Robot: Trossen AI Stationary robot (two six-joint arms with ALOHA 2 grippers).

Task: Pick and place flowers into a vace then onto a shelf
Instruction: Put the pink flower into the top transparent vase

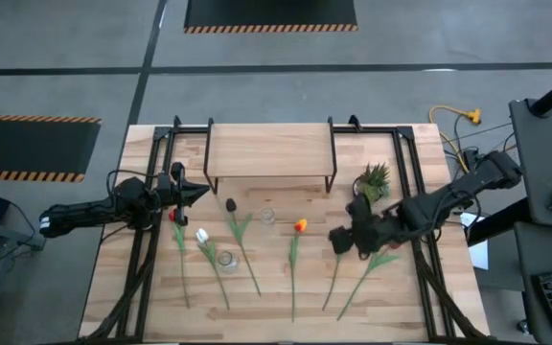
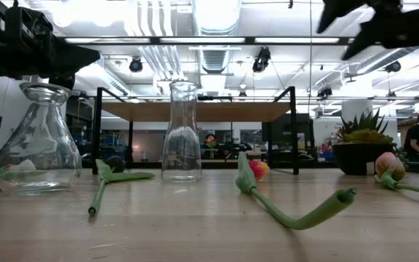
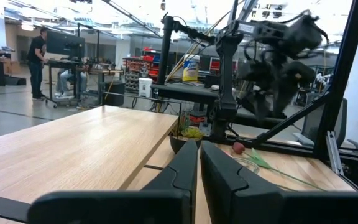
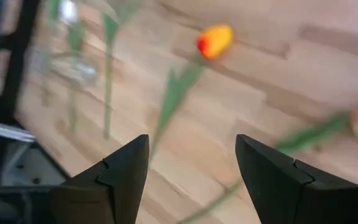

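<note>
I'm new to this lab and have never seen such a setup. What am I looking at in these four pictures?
Two dark robot arms work at a wooden table. One picture looks straight down, one looks level across the tabletop, and one comes from a camera on each wrist. On the table lie artificial tulips, among them an orange-yellow one, plus two clear glass vases, a small potted plant and a low wooden shelf on black legs. The left gripper is shut, holds nothing, and sits at the shelf's left end. The right gripper is open and empty, above the tulips on the right. No flower is in a vase yet.
</note>
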